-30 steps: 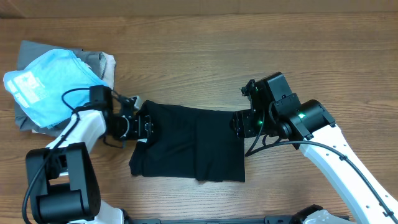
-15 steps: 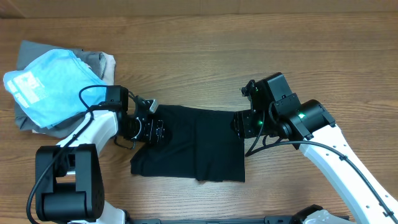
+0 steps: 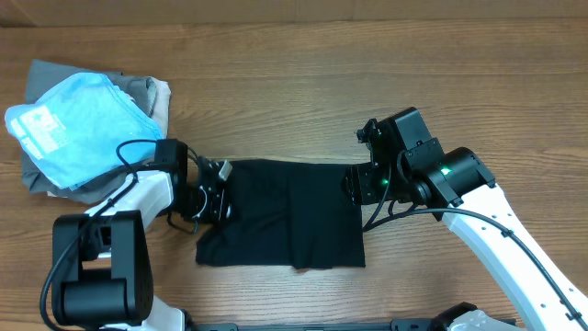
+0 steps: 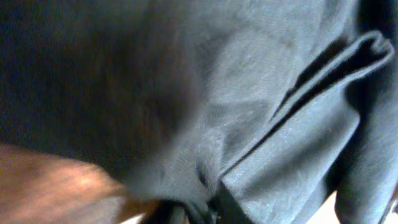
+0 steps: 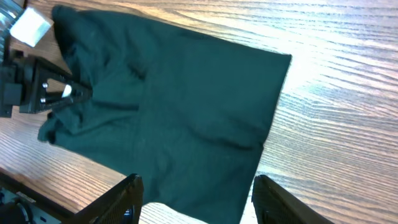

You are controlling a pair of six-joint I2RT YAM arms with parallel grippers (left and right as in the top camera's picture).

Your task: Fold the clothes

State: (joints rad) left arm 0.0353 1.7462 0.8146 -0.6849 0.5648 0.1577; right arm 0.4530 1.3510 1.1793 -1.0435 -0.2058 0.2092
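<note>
Overhead: the black T-shirt (image 3: 285, 216) lies flat at the middle of the desk (image 3: 276, 83), its long axis running from 9 to 3 o'clock. The left claw (image 3: 213, 193) sits on its 9 o'clock edge. The right claw (image 3: 354, 184) is at the opposite edge, near the 2 o'clock corner. Each arm is thus nearest its own end of the cloth.

Left wrist: dark fabric fills the view in bunched folds pressed close to the lens. The claw's tips are hardly visible, but it appears clenched on the T-shirt's edge.

Right wrist: the T-shirt spreads away toward 11 o'clock. The right claw (image 5: 198, 190) is released, with its fingers wide apart above the near hem. At the far end, the left claw pinches gathered cloth. The fold probably carries that end toward 3 o'clock.
</note>
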